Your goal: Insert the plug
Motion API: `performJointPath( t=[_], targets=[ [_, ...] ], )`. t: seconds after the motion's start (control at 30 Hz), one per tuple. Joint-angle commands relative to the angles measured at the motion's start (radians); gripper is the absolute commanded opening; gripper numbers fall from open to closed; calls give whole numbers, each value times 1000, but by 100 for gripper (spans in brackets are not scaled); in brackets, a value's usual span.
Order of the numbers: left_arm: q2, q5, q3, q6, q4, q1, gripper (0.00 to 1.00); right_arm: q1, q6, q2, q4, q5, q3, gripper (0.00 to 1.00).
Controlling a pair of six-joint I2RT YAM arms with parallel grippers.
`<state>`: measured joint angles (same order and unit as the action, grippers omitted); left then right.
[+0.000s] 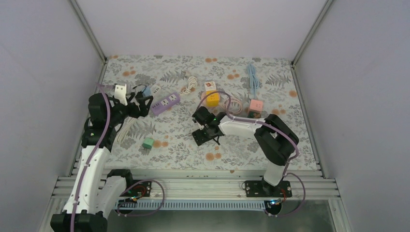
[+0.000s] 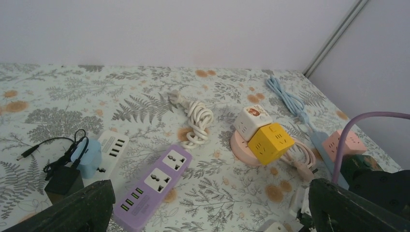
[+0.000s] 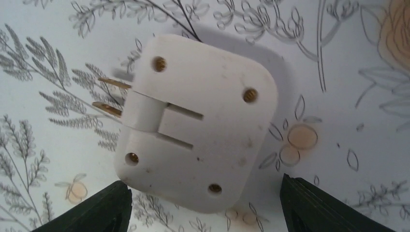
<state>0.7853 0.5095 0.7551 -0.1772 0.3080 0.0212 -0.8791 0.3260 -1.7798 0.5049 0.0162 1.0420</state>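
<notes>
A white square plug adapter [image 3: 193,121] lies on the floral cloth with its back up and two brass prongs folded out to the left. My right gripper [image 3: 208,220] is open just above it, one finger on each side of its near edge, not touching it. In the top view my right gripper [image 1: 207,134] covers the adapter. A purple power strip [image 2: 150,186] with two sockets lies ahead of my left gripper [image 2: 208,227], which is open and empty. In the top view my left gripper [image 1: 139,104] is just left of the strip [image 1: 165,102].
A white USB strip [image 2: 111,150], a blue adapter [image 2: 89,157] and a black charger [image 2: 63,181] lie left of the purple strip. A coiled white cable [image 2: 198,121], yellow cube [image 2: 270,142], white cube [image 2: 251,121], pink cube [image 2: 345,145] and blue cable [image 2: 290,101] lie beyond. A green cube [image 1: 148,143] sits near front left.
</notes>
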Motion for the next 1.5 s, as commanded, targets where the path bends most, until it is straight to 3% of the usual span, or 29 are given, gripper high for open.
performJointPath(
  t=[0.0,0.33,0.57,0.8,1.1,1.23,1.47],
  targets=[
    [-9,23,-6,-5,-38,-1,100,-25,-17,-64,19,-33,59,79],
    [15,26,-10,-2,-42,-2,100,-72,-6,-133,73,-103,159,82],
    [29,39,-11,8,-43,-3,100,-84,8,-161,77,-147,164,76],
    [30,21,-20,2,-46,-3,100,-85,38,-184,71,-156,189,84],
    [34,35,-27,3,-48,-4,100,-84,80,-160,58,-201,188,67],
    [53,112,-66,-20,-76,-5,100,-81,77,-110,27,-208,171,59],
    [118,155,-121,-131,-103,-24,100,-75,71,-44,-27,-194,142,56]
  ],
)
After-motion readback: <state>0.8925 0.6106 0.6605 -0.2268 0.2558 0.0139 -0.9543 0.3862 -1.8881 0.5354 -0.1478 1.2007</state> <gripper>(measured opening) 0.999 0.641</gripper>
